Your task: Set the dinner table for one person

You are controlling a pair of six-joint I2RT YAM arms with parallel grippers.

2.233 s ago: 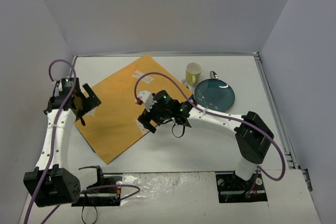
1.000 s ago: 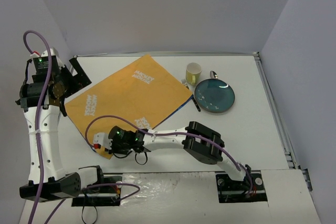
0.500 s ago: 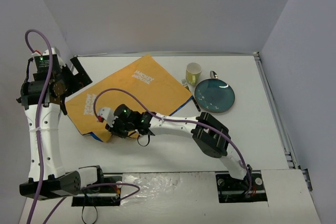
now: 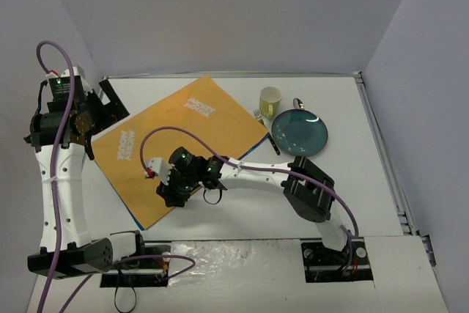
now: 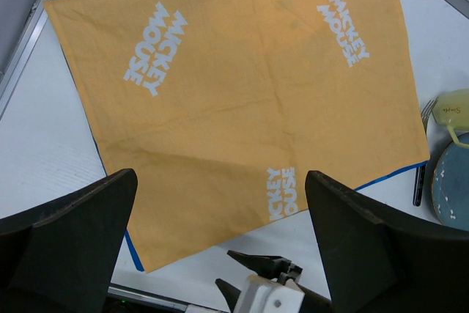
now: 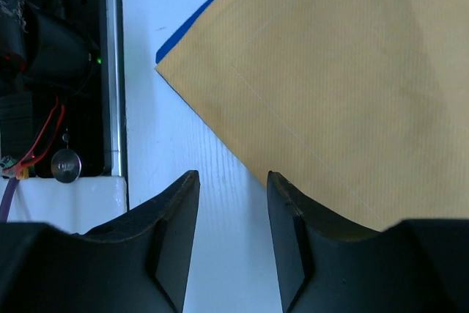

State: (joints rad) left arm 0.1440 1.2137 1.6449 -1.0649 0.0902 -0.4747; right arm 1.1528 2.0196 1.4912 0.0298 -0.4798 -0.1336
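Left of centre, the right gripper [image 4: 168, 196] hangs half-open, empty, at the edge of the orange placemat [image 4: 183, 137] (dinner table [image 4: 374, 166] beneath); upper left, the left gripper [image 5: 220, 181] gapes empty.

Placemat [image 4: 183, 144]: orange cloth, matt, fine woven ribs up close, a few soft creases. White printed letters on it, blue showing at its edge. Table [image 4: 344, 108]: white, smooth, a bit shiny, w/ faint grain lines. Metal strip [image 6: 113, 93] on its edge: dull grey. Plate [image 4: 299, 133]: blue-green, glossy, like glazed pottery. Cup [image 4: 270, 102]: pale yellow, smooth & shiny. Spoon [image 4: 298, 103]: shiny metal. Left claw [image 5: 221, 175] & right claw [image 6: 232, 188]: black plastic, mostly matt.
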